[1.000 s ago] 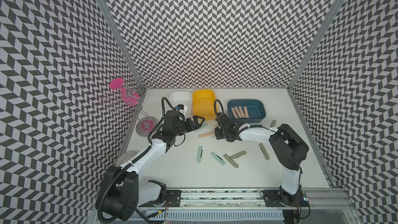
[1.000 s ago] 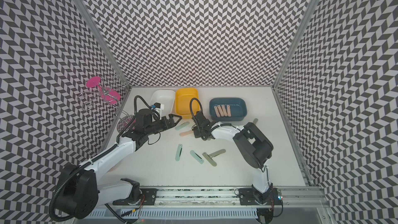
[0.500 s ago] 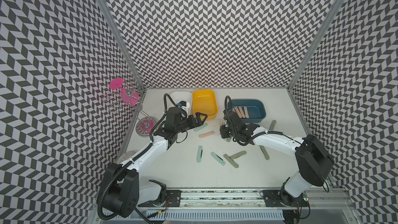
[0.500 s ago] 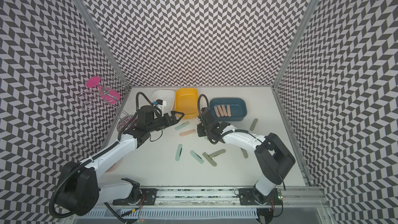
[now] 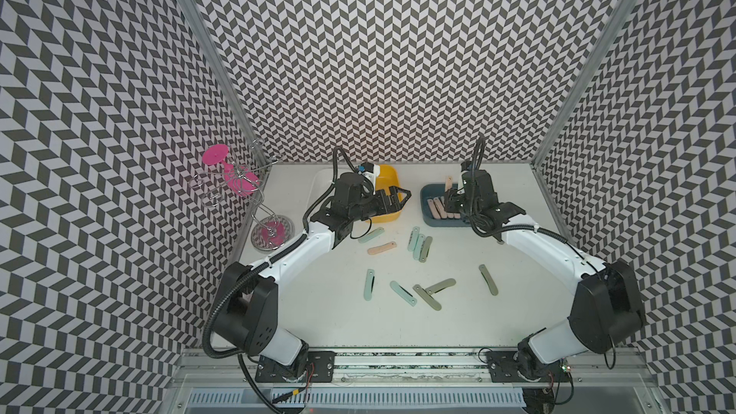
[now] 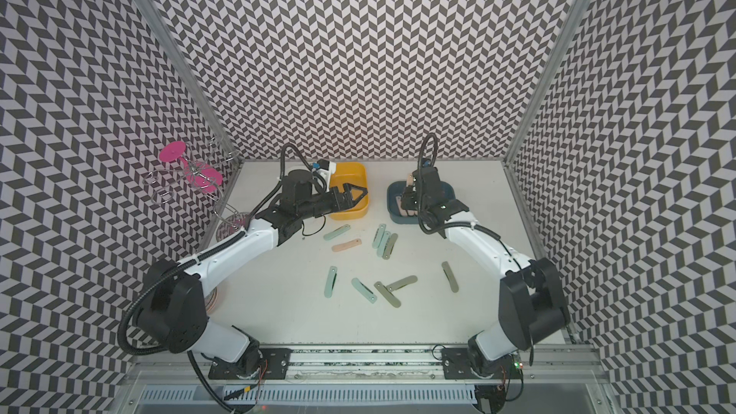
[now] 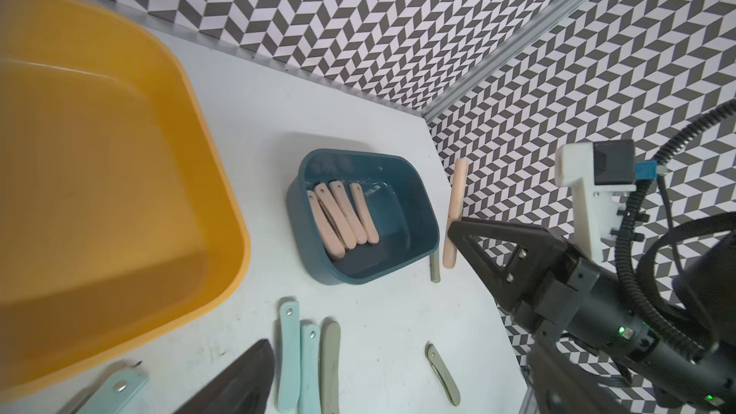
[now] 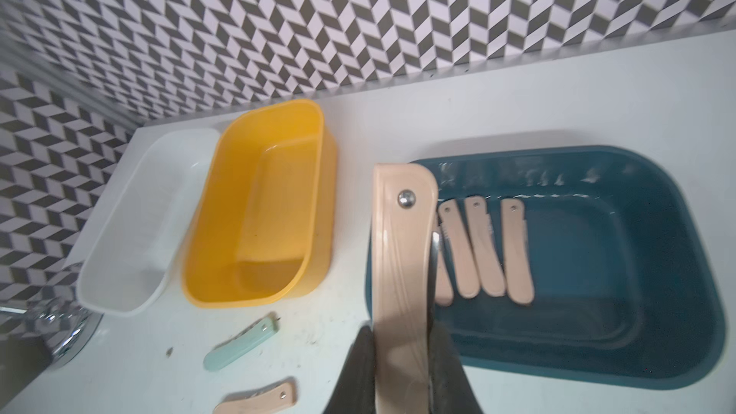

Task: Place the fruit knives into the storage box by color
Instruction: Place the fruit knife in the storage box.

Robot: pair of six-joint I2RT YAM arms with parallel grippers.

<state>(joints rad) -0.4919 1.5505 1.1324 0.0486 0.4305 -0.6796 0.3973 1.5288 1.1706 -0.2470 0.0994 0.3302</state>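
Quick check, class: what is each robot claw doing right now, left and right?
Left claw: open, holding nothing.
Right claw: closed on a peach-pink folded fruit knife.

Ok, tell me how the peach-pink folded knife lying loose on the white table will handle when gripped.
The peach-pink folded knife is probably stiff: its held twin juts straight from the right gripper. Lying flat, it should slide, not roll.
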